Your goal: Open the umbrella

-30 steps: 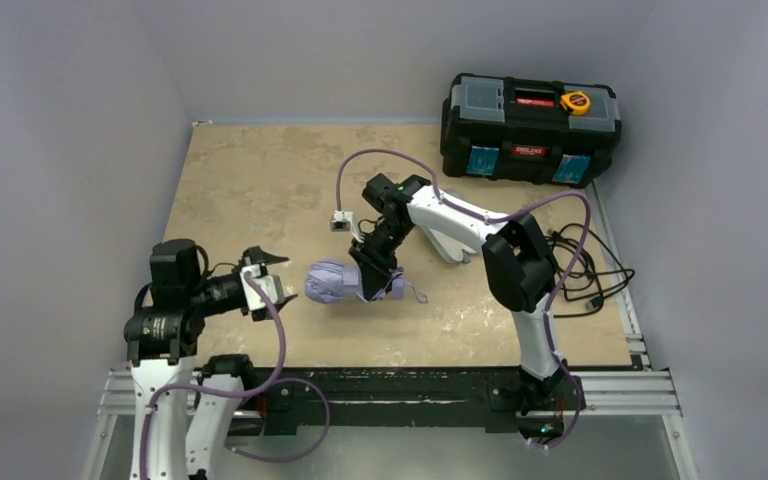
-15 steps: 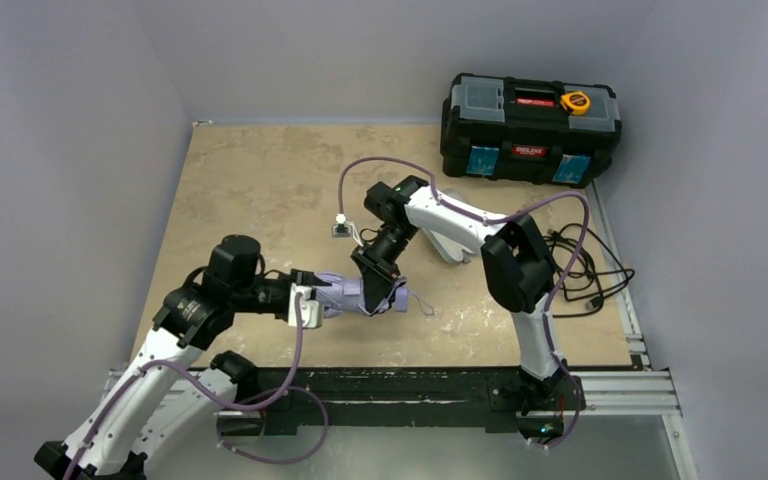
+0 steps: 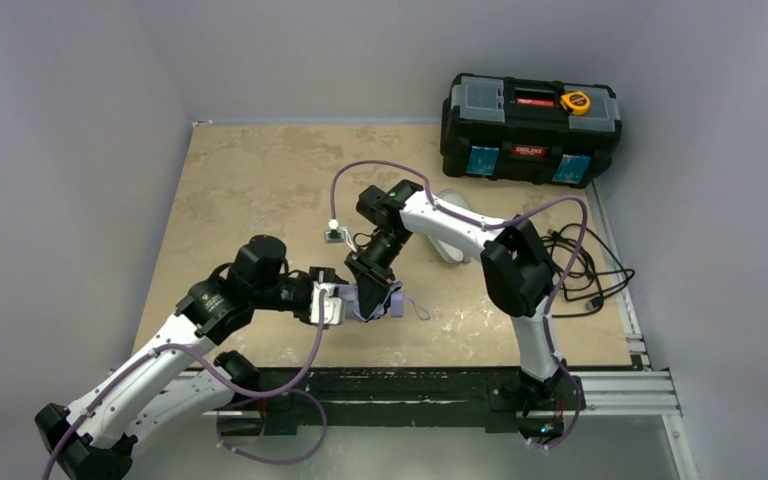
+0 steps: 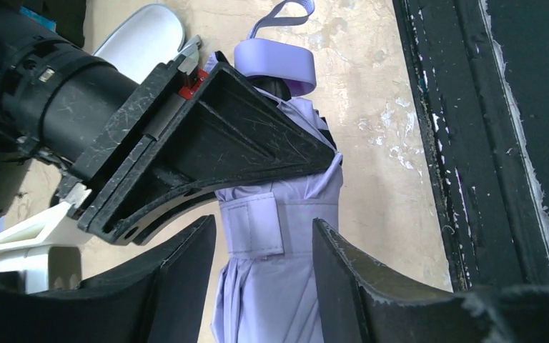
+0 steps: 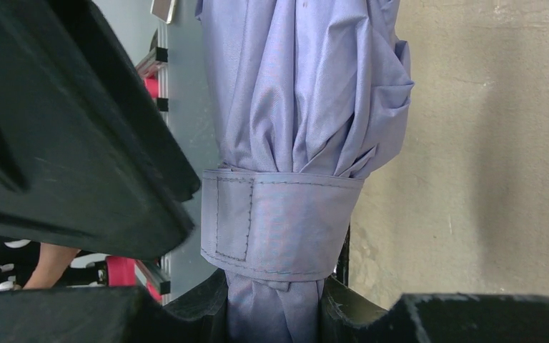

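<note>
The umbrella (image 4: 279,286) is held up, folded, close to the tabletop's near edge. The right arm (image 3: 440,222) bends down, jaws clamped on it. The left arm (image 3: 210,310) reaches in low, jaws straddling it, grip unclear.

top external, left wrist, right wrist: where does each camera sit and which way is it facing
top external: fixed above and behind the arm bases, looking down at the table, toolbox far right; both arms show.
left wrist: on the left arm, looking along the left claw straddling the umbrella; the right claw crosses ahead.
right wrist: on the right arm, looking along the right claw, clamped on the umbrella.
shared: both wrist views show the umbrella's closure band.
</note>
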Tool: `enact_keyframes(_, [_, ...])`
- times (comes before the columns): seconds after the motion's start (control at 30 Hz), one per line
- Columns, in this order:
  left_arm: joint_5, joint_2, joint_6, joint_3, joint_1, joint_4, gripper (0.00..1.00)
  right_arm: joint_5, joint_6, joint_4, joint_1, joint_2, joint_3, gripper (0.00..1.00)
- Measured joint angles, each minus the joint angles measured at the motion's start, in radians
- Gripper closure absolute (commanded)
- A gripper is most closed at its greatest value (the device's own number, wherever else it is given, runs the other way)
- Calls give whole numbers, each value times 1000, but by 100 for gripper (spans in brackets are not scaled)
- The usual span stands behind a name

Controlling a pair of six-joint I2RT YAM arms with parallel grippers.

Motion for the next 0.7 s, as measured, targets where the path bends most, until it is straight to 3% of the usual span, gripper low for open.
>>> enact_keyframes(0.13, [-26, 18, -26, -9, -16, 28, 63, 3, 7, 9, 14, -31, 0, 100])
enact_keyframes(0.37, [-61, -4, -134, -19, -18, 99, 100, 60, 8, 49, 18, -85, -1, 100])
enact_keyframes(0.53, [-76, -41, -260, -26, -11, 130, 100, 60, 8, 73, 18, -105, -5, 100])
enact_keyframes(0.7, [-3, -44, -460, -26, 94, 158, 100, 58, 11, 128, 19, -130, -28, 100])
